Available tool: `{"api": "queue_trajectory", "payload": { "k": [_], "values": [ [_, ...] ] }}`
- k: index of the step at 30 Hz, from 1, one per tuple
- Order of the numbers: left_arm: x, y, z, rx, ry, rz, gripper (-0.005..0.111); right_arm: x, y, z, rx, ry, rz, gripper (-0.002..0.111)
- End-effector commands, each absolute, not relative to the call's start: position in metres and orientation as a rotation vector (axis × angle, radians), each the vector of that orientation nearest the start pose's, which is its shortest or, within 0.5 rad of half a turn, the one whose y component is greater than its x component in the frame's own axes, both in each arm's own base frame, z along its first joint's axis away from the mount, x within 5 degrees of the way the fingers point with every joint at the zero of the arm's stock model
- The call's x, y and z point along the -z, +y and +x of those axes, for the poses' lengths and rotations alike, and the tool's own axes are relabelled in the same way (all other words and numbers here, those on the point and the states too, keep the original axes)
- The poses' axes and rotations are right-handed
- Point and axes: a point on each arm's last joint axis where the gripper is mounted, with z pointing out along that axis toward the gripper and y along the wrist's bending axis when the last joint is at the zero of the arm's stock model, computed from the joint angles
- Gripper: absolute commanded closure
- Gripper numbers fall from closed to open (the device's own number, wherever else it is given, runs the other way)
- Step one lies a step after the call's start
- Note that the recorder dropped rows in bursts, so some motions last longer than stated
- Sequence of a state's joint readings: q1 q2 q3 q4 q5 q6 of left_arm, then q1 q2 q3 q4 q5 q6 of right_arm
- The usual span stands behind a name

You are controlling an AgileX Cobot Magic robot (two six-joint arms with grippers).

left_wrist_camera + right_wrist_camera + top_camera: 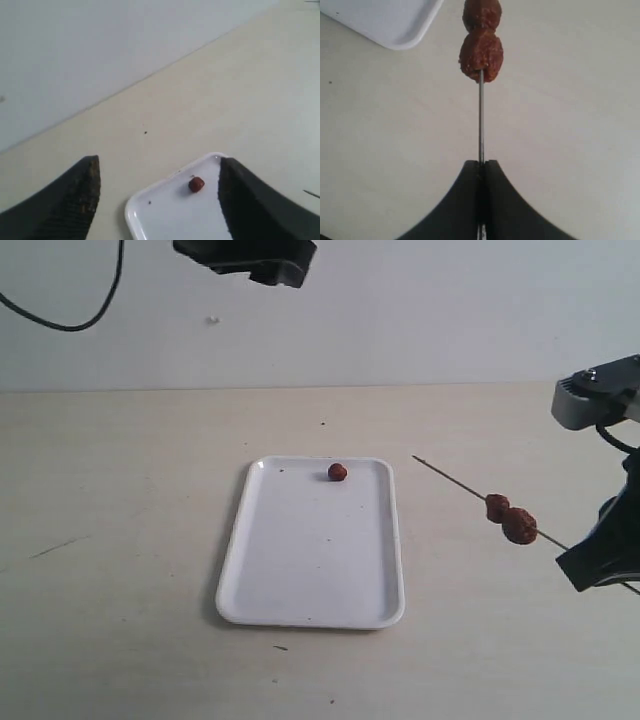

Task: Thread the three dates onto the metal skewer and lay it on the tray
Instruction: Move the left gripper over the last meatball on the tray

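Observation:
One date (338, 472) lies loose near the far edge of the white tray (310, 560). Two more dates (498, 507) (519, 526) sit side by side on the metal skewer (450, 480), which hangs slanted above the table to the right of the tray, its free tip pointing toward the tray's far right corner. My right gripper (597, 558) is shut on the skewer's other end; in the right wrist view the rod (480, 120) runs out from between the closed jaws (480, 164) to the two dates (481, 55). My left gripper (159, 161) is open, high above the tray's far edge, with the loose date (196, 184) below it.
The tray (170, 220) rests on a pale tabletop that meets a white wall behind. A black cable (70, 325) hangs at the upper left. The left arm's dark body (250, 260) shows at the top edge. Small dark specks dot the table and tray.

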State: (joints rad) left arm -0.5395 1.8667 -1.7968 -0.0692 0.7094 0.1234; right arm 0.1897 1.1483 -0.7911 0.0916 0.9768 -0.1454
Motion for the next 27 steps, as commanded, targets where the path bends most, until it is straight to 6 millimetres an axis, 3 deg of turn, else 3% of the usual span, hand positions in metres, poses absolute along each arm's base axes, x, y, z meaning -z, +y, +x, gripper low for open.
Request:
{"api": "queue_trajectory", "payload": {
  "k": [1,4,9,13,21,27],
  "values": [
    [-0.324,-0.223,0.391,0.33,2.427,0.51,0.045,-0.265,0.039,0.182,-0.094,2.824,-0.378,0.108],
    [-0.301,-0.23,0.399,0.337,2.555,0.492,0.052,-0.255,0.037,0.176,-0.086,2.867,-0.357,0.108],
    [-0.256,-0.25,0.41,0.469,2.734,0.437,0.042,-0.238,0.034,0.165,-0.073,2.919,-0.354,0.108],
    [-0.232,-0.262,0.419,0.567,2.827,0.34,0.041,-0.233,0.032,0.159,-0.051,2.932,-0.33,0.108],
    [-0.206,-0.276,0.436,0.6,2.915,0.288,0.041,-0.233,0.032,0.159,-0.046,2.919,-0.332,0.108],
    [-0.203,-0.285,0.45,0.633,2.857,0.27,0.042,-0.233,0.031,0.161,-0.033,2.905,-0.337,0.108]
  ]
}}
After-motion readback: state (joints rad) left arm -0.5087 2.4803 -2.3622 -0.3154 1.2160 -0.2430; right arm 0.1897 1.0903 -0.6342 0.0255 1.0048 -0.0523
